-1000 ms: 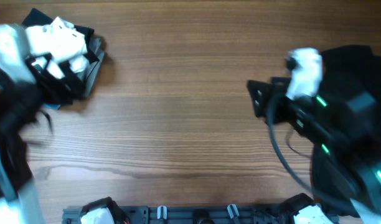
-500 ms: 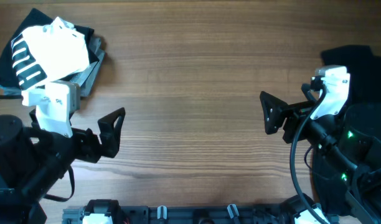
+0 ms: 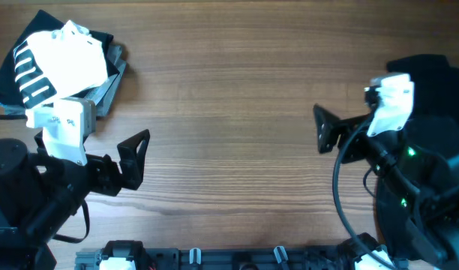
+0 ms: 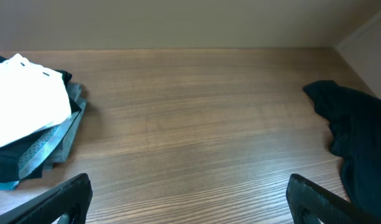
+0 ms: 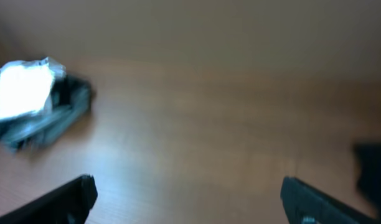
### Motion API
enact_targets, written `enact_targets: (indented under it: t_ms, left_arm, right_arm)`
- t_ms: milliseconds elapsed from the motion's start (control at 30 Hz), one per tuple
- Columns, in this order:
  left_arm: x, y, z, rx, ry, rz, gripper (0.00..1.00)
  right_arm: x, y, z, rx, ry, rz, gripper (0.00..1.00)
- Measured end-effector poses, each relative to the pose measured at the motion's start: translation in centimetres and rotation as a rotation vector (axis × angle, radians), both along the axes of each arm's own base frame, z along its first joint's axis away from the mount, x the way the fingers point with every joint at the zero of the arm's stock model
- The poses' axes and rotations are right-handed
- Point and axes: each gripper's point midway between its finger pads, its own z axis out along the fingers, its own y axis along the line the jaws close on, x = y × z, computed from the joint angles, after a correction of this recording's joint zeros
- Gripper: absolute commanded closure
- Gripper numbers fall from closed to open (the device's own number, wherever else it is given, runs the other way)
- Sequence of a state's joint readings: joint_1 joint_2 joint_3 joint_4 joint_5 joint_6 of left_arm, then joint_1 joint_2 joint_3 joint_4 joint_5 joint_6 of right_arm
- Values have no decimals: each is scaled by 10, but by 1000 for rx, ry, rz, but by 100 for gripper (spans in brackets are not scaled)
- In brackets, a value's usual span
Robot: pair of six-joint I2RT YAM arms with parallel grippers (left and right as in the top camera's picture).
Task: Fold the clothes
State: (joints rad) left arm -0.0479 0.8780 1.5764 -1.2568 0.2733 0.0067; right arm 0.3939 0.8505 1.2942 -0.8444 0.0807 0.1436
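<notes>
The clothes are in two places. A folded white T-shirt point(image 3: 64, 58) with black bars tops a stack of dark and grey garments point(image 3: 109, 79) at the far left corner. A black garment point(image 3: 428, 82) lies crumpled at the right edge, partly under the right arm. My left gripper point(image 3: 136, 163) hovers open over bare wood near the front left, empty. My right gripper point(image 3: 322, 131) is open and empty, left of the black garment. In the left wrist view, the white T-shirt point(image 4: 22, 106) is at left and the black garment point(image 4: 358, 130) at right. The right wrist view is blurred.
The wooden table point(image 3: 229, 112) stretches between the two arms. A black rail with clips point(image 3: 237, 259) runs along the front edge. A cable point(image 3: 342, 195) loops off the right arm.
The left arm pulled back from the stack to the front left, then held still. The right gripper's jaws spread wider and the right wrist shifted slightly.
</notes>
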Motion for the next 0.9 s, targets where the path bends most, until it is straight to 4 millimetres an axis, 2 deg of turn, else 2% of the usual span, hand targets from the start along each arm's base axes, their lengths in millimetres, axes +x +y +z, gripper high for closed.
enact_targets:
  t_ms: [133, 200, 267, 400, 500, 700, 900]
  left_arm:
    - [0, 0, 0, 0, 2, 0, 0]
    - [0, 0, 0, 0, 2, 0, 0]
    - [0, 0, 0, 0, 1, 0, 0]
    - [0, 0, 0, 0, 2, 0, 0]
    - [0, 0, 0, 0, 0, 0, 0]
    - [0, 0, -1, 0, 2, 0, 0]
    - [0, 0, 0, 0, 1, 0, 0]
  right_arm:
    - [0, -13, 9, -1, -227, -8, 0]
    - [-5, -18, -2, -9, -298, -7, 0]
    - [-9, -22, -27, -14, -347, -4, 0]
    - [-8, -20, -99, -24, -367, 12, 0]
    - [-12, -20, -139, -16, -407, 19, 0]
    - [-18, -20, -171, 15, -483, 20, 1]
    - [-15, -18, -199, 30, -410, 24, 0]
